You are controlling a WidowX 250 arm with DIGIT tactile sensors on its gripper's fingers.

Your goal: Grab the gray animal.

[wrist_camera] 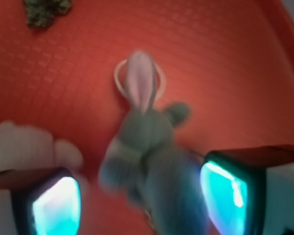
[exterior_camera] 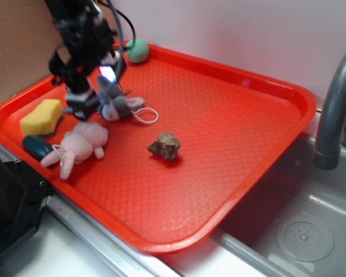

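Between my spread jaws lies the gray animal (wrist_camera: 147,142), ungripped in the wrist view; both views show pink bunny, only the exterior the sponge (exterior_camera: 41,116) alongside

pale wall (exterior_camera: 230,29) behind, cardboard (exterior_camera: 17,40) at left (steel sink (exterior_camera: 300,231), gray faucet (exterior_camera: 334,109))
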